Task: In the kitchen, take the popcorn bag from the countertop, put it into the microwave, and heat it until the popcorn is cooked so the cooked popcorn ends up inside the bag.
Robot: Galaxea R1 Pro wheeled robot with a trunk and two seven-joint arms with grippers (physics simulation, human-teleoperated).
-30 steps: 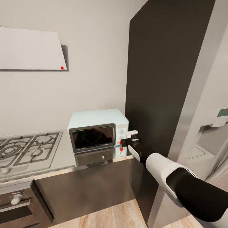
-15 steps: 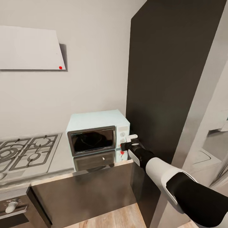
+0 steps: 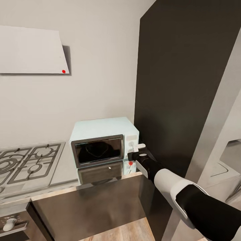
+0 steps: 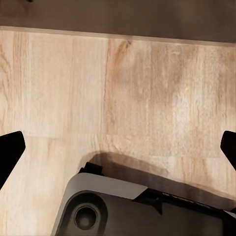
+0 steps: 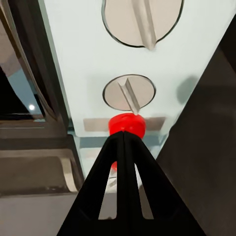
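The microwave (image 3: 103, 142) stands on the grey countertop (image 3: 62, 169) against the black tall panel, its dark glass door shut. My right gripper (image 3: 130, 154) reaches to its white side panel. In the right wrist view the gripper (image 5: 123, 135) is shut, its black fingers (image 5: 110, 167) pressed together with their tip on a red button (image 5: 127, 123) just below the lower knob (image 5: 129, 92). The upper knob (image 5: 142, 19) sits beyond it. The popcorn bag and popcorn are hidden; behind the glass I make out only a faint shape. My left gripper (image 4: 118, 147) hangs open over the wooden floor (image 4: 147, 88).
A steel gas hob (image 3: 26, 162) lies left of the microwave under a flat white hood (image 3: 30, 50). A tall black panel (image 3: 180, 83) and the grey fridge (image 3: 231, 150) close off the right side. An oven knob (image 3: 8, 224) shows at the lower left.
The head view has shifted slightly, so the camera moved. My right gripper has pushed a little further in toward the microwave's side panel.
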